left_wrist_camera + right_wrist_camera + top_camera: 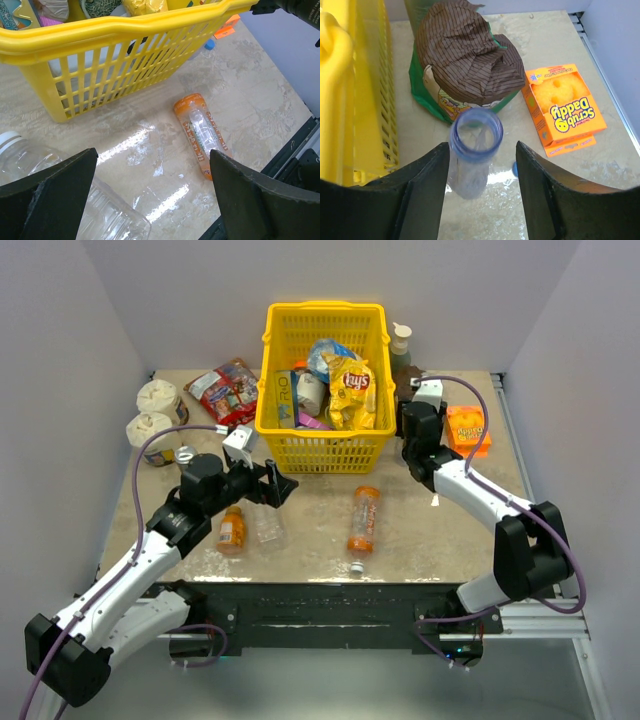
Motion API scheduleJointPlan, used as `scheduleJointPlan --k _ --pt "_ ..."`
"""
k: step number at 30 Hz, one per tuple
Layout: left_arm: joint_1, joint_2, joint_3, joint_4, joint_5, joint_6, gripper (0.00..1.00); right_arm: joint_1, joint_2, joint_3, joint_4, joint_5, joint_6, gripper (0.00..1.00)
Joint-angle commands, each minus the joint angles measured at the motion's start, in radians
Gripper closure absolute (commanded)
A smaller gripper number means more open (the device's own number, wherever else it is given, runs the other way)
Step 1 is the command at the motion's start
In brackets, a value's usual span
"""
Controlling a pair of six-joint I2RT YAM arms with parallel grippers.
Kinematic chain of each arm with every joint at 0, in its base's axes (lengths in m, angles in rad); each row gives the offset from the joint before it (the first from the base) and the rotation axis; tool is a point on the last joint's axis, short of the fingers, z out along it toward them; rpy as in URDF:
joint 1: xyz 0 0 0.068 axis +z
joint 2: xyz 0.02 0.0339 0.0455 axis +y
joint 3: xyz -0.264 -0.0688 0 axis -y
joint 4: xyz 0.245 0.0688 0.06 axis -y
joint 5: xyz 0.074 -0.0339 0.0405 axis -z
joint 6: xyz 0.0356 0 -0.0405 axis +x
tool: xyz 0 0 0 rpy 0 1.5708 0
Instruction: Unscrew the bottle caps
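Clear plastic, blue-tinted at the neck: the upright bottle, on the table to the right of the yellow basket, stands open-mouthed between the fingers of the right gripper. The jaws are spread on either side of it. We see a gap at the right finger, while the left finger lies so close that we cannot tell contact from nearness. The blue cap lies on the table just beside the bottle's base, near the Scrub Daddy box, so we judge this bottle done.

Near and left of the basket, the left gripper hangs empty, with its jaws spread wide. It is above a second clear bottle, which lies on its side with its white cap on.

The tall orange-label bottle lies near the table's centre. Its neck end is hidden in the left wrist view and too small in the top view, so we cannot tell whether its cap is seated.

The small orange juice bottle lies just left of the capped clear one, and its cap is likewise unreadable.

We judge that one bottle of four is finished, one certainly remains, and two are undecided.
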Motion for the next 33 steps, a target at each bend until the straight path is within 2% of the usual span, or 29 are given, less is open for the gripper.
scheduleJointPlan --k 1,4,14,19,22,33 --pt "0.005 -0.007 0.033 0.044 0.018 0.004 0.0 -0.01 -0.008 0.033 -0.024 0.008 0.013 0.38" --pt "0.005 -0.007 0.032 0.046 0.019 0.003 0.0 -0.017 -0.009 0.037 -0.027 0.0 0.012 0.32" --pt "0.007 -0.005 0.029 0.052 0.027 0.003 0.0 -0.031 -0.018 0.044 -0.036 -0.023 0.012 0.25" --pt "0.005 -0.01 0.027 0.054 0.025 0.004 0.0 -0.031 -0.057 0.056 -0.045 -0.078 0.001 0.13" --pt "0.007 -0.013 0.025 0.052 0.021 0.004 0.0 -0.031 -0.095 0.063 -0.061 -0.112 -0.001 0.09" --pt "0.005 -0.027 0.019 0.046 0.024 -0.003 0.0 -0.031 -0.261 0.053 -0.169 -0.141 0.018 0.08"
